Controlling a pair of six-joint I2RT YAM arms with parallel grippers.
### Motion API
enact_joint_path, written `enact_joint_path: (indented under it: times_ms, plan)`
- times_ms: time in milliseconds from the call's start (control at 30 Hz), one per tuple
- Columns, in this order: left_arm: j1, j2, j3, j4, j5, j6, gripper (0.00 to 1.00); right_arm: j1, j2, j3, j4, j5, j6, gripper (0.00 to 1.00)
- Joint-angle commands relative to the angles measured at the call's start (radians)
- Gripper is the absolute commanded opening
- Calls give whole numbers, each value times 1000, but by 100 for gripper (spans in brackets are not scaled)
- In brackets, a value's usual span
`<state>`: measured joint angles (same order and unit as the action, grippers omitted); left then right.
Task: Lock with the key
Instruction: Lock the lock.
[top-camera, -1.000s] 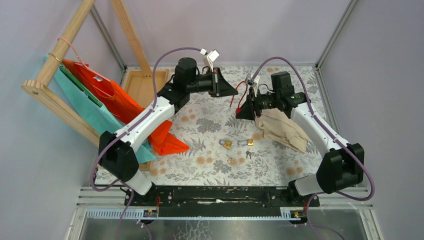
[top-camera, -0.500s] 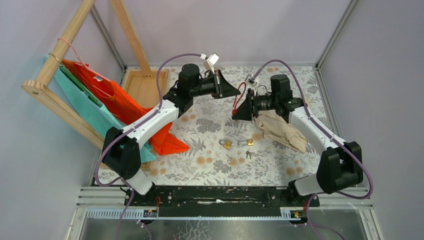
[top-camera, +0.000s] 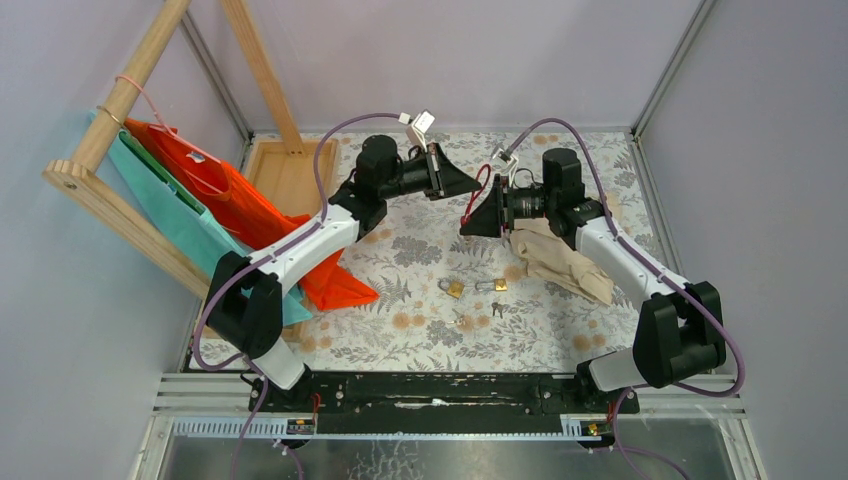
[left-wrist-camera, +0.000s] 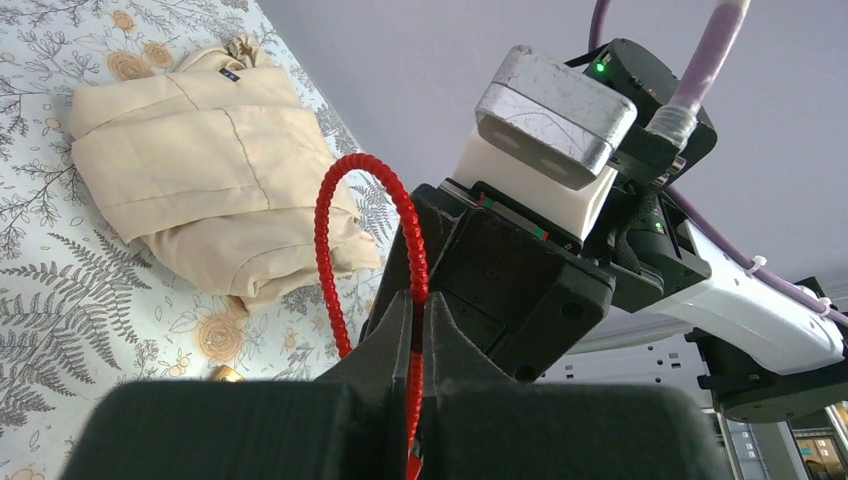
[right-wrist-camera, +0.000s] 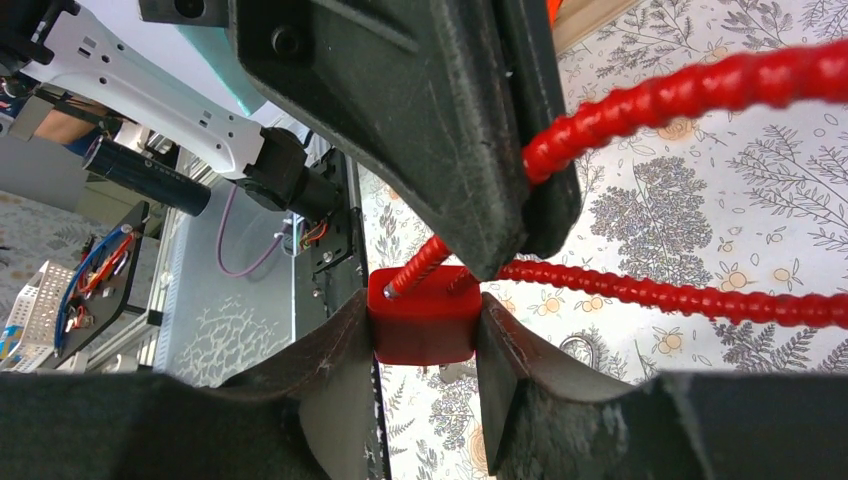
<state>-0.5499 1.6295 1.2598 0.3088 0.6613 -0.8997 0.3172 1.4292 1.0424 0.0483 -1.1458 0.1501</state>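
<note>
The red padlock body sits clamped between my right gripper's fingers, held in the air over the far middle of the table. Its thin ribbed red cable shackle arches between the two grippers. My left gripper is shut on the cable's end part, and its tip nearly touches my right gripper. The cable end rests at the top of the body. Small keys lie on the cloth in front. No key shows in either gripper.
Two small brass padlocks lie mid-table. A beige folded cloth lies under the right arm. A wooden tray stands at the far left, with a wooden rack holding orange and teal bags.
The left arm has lowered its gripper slightly. The right gripper has shifted slightly left with the red lock body.
</note>
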Motion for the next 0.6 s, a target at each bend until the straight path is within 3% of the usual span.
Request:
enact_joint_path:
  times_ms: [0,567]
  plan:
    - [-14,8,-37,9,4,3,0,17,-56,23,171,-72,34,0]
    - [-11,-29,-100,16,17,15,0,-48,-82,-8,246,-50,100,0]
